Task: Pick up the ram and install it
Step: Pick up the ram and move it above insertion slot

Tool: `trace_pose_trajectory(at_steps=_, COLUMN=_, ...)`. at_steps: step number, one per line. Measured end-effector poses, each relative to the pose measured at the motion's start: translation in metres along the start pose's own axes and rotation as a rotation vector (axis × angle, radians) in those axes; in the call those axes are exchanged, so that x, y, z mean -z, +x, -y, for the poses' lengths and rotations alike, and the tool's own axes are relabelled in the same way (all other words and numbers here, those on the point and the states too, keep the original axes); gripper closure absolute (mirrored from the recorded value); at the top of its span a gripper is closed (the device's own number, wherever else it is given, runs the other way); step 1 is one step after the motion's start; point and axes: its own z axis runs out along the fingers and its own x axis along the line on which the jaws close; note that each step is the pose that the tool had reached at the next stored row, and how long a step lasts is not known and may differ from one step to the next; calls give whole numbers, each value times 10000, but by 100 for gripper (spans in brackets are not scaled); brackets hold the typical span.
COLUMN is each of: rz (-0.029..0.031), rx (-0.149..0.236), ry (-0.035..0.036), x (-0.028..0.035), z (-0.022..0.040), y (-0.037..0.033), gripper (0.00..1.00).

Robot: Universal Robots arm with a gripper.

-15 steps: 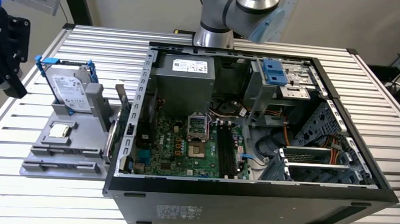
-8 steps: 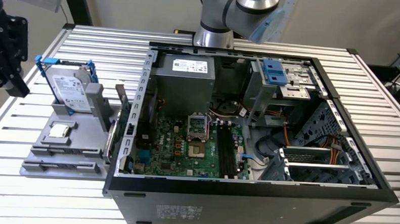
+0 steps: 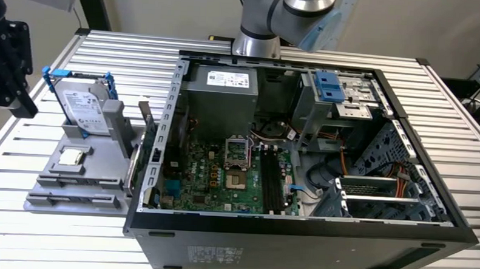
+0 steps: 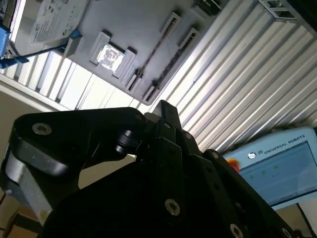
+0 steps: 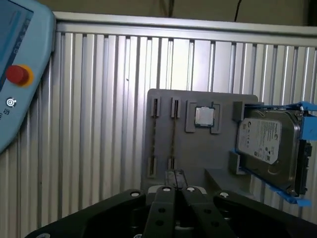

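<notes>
The gripper (image 5: 175, 174) had its two black fingers pressed together with nothing between them. It hung over the ribbed metal table (image 3: 106, 49) at the exterior view's left, off the outer edge of a grey holder (image 5: 198, 153) and not touching it.

The ram (image 5: 173, 141) stood on its thin edge in the holder. In the first wrist view it appeared as a narrow line between two small end brackets, in the pair nearer the square processor chip (image 5: 203, 116). The fingertips pointed toward it and stayed clear of it. It had not been lifted or fitted.

On the far part of the holder a silver hard drive (image 5: 267, 144) leaned in a blue frame, with the chip between it and the ram.

Just to the exterior view's right of the holder lay an open computer case (image 3: 300, 234). Inside it a green motherboard (image 3: 213, 182) faced up, and its long black slots (image 3: 272, 181) ran near to far beside the processor socket.

The arm (image 3: 269, 14) rose behind the far wall of the case. A pale blue control pendant (image 5: 20, 74) with a red button lay on the table, well apart from the holder on its near side
</notes>
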Motion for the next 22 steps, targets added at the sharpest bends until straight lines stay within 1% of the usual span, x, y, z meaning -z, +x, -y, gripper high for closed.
trace_pose_trajectory(at_steps=4, rz=-16, rx=641, ry=-8, x=-11, z=1, y=-6, gripper=100)
trace_pose_trajectory(at_steps=5, rz=-20, rx=748, ry=-6, x=-12, z=0, y=-8, gripper=100)
trace_pose_trajectory(at_steps=13, rz=-21, rx=751, ry=-7, x=-12, z=-5, y=-9, gripper=100)
trace_pose_trajectory(at_steps=14, rz=-21, rx=751, ry=-7, x=-12, z=-5, y=-9, gripper=0)
trace_pose_trajectory(at_steps=22, rz=-20, rx=751, ry=-6, x=-13, z=-11, y=-9, gripper=0)
